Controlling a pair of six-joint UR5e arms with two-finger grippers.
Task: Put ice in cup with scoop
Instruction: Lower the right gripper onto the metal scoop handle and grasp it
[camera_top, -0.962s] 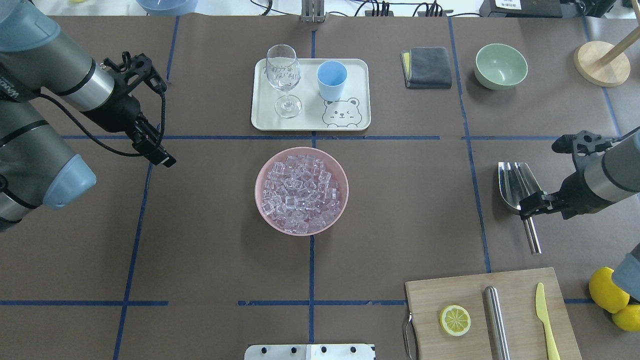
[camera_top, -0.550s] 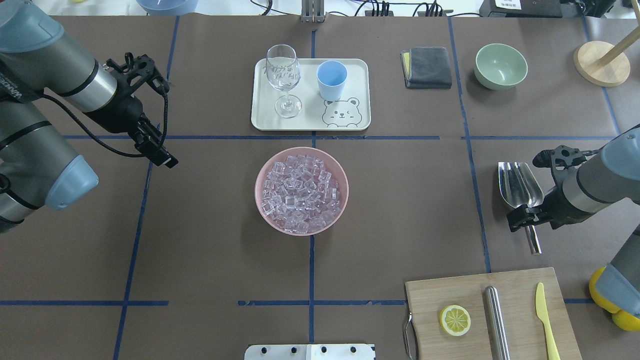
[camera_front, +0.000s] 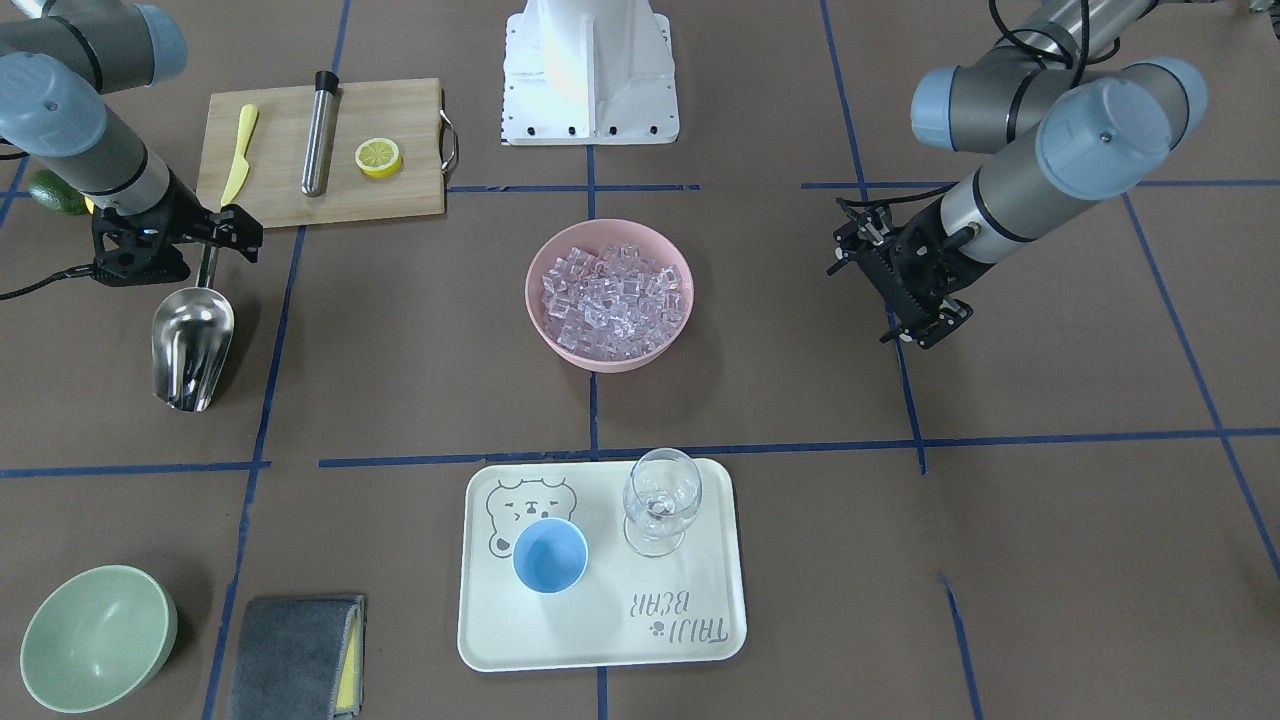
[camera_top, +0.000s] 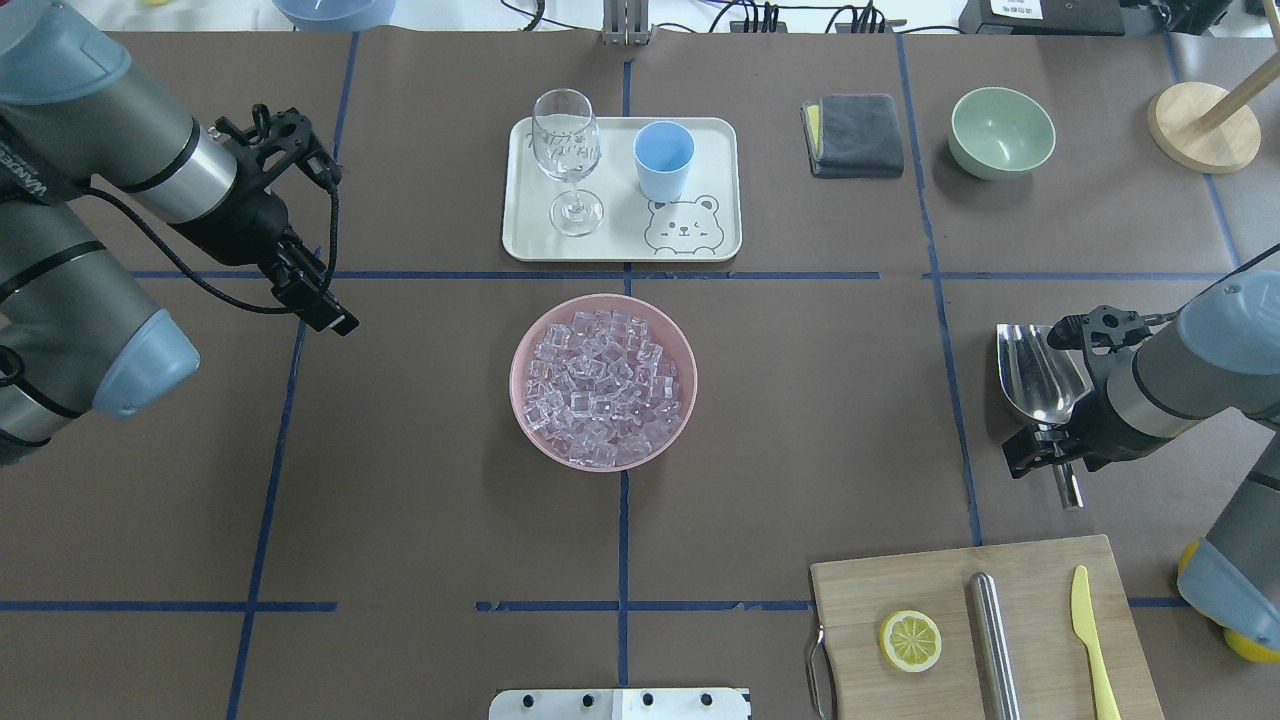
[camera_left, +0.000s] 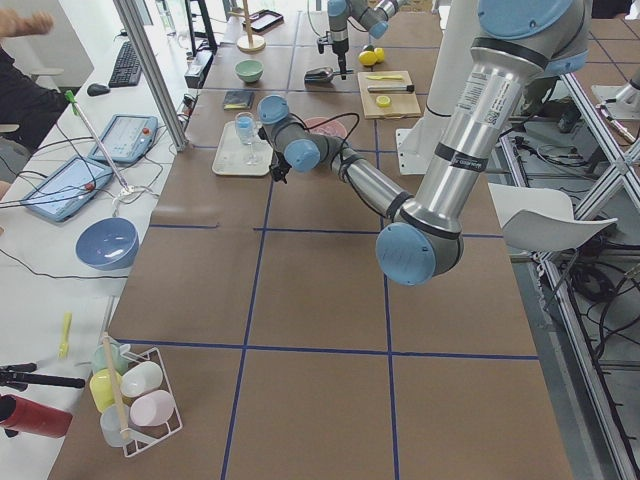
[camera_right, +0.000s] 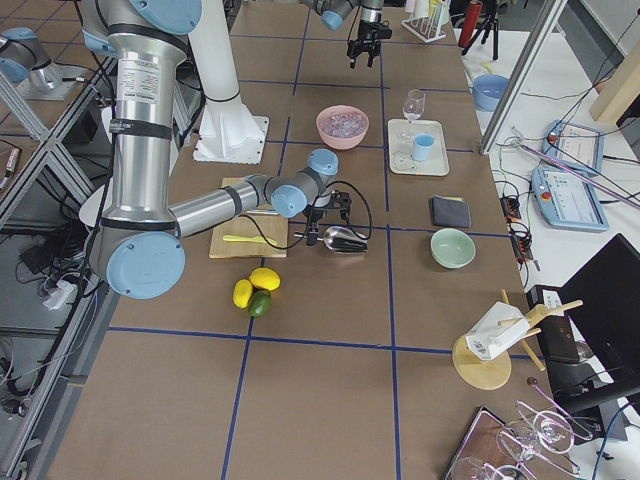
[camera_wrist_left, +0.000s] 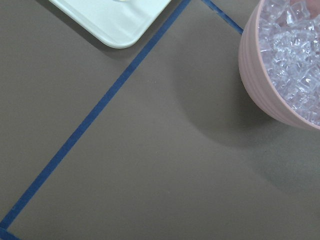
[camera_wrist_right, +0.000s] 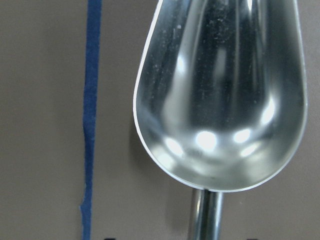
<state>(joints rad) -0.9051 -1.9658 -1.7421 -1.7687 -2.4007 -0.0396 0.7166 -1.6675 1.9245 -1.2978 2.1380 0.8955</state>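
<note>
The ice fills a pink bowl at the table's middle. The light-blue cup stands empty on a white tray behind the bowl, next to a wine glass. The silver scoop lies flat at the right, trough pointing away from me. My right gripper is open and low, with a finger on each side of the scoop's rod handle. The right wrist view shows the trough close up. My left gripper hovers left of the bowl, open and empty.
A grey cloth, a pale green bowl and a wooden stand sit at the back right. A cutting board near me holds a lemon half, a steel cylinder and a yellow knife. Whole lemons lie at its right.
My right gripper has moved along the scoop from the trough's end to the rod handle, and has come lower. The left arm has barely shifted.
</note>
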